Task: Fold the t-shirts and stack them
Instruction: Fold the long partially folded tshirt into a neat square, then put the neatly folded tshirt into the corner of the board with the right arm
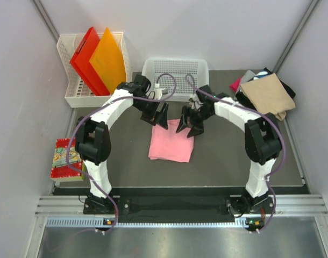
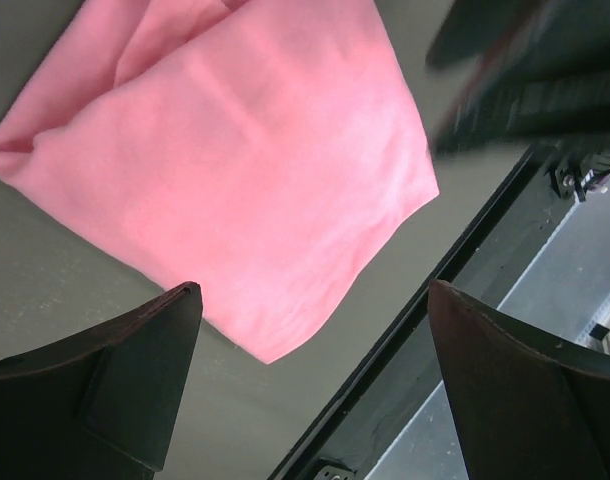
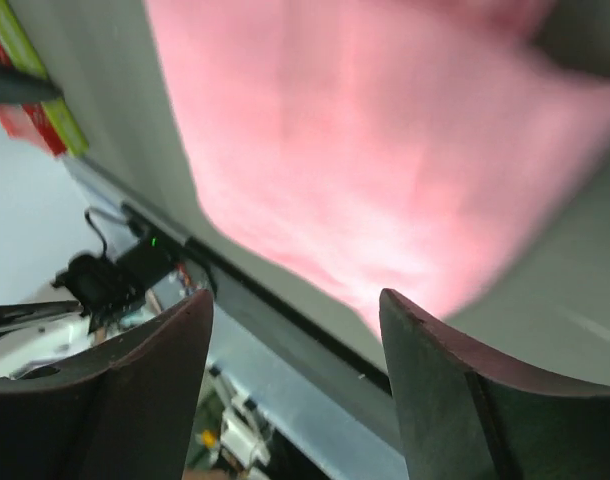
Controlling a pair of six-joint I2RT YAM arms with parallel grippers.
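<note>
Lying folded, pink t-shirt [image 1: 171, 144] w/ far edge under both hands; L hand [image 1: 159, 121] wide, R hand [image 1: 188, 128] parted, empty.

We saw a red folder [image 1: 83, 58] and an orange folder [image 1: 109, 60] leaning side by side in a white slotted rack [image 1: 67, 98] at the dark worktop's [image 1: 223, 161] far left. A white perforated basket [image 1: 175, 69] sat at the far middle. A flat, red-edged colourful item [image 1: 64, 159] lay at the left edge.

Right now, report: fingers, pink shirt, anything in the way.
Left gripper, right gripper: fingers open, empty, above the pink t-shirt. Shirt folded flat, not yet on the pile at right. Nothing in the way.
</note>
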